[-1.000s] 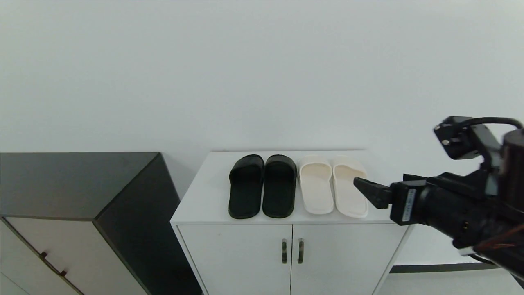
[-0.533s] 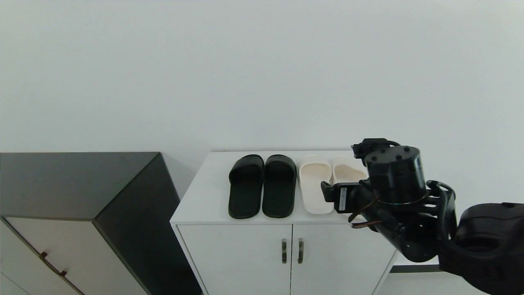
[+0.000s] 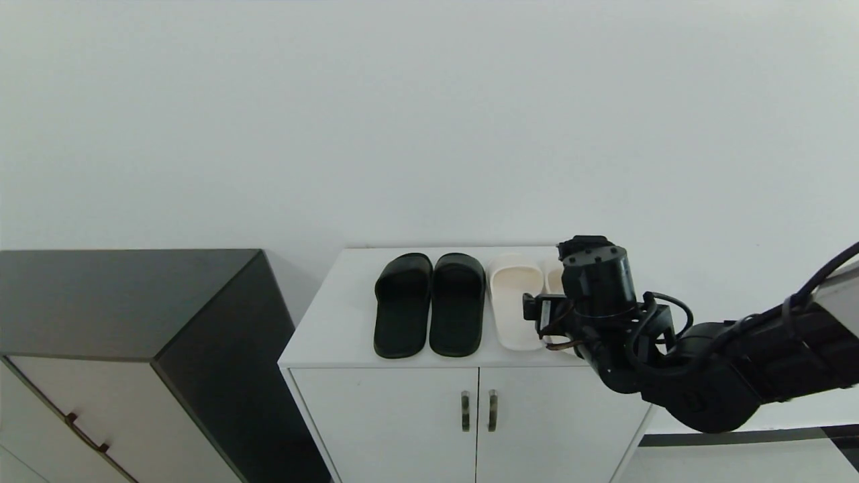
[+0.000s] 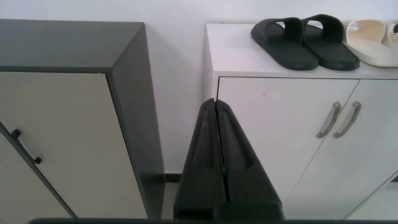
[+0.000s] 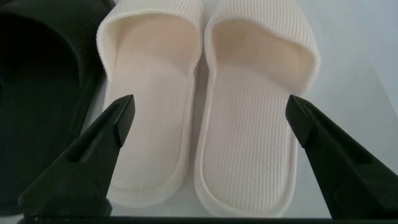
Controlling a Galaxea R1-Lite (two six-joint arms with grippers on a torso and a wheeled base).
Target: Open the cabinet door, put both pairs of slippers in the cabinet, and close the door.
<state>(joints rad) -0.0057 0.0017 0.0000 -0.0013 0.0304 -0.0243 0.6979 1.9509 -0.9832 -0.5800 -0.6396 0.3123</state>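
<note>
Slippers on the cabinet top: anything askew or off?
Nothing stands out. The black pair and white pair lie side by side, neat, on the white cabinet; its doors are shut. The right claw is open, facing the white pair.

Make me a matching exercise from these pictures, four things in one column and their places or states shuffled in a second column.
1. pair of black rubber slippers
2. white cabinet's double doors
3. left gripper
4. right gripper

A. open, over the cream ribbed slippers
B. closed, metal handles side by side
C. shut, holding nothing
D. on the cabinet top, left of the cream pair

Pairs: 1-D, 2-B, 3-C, 4-A
</note>
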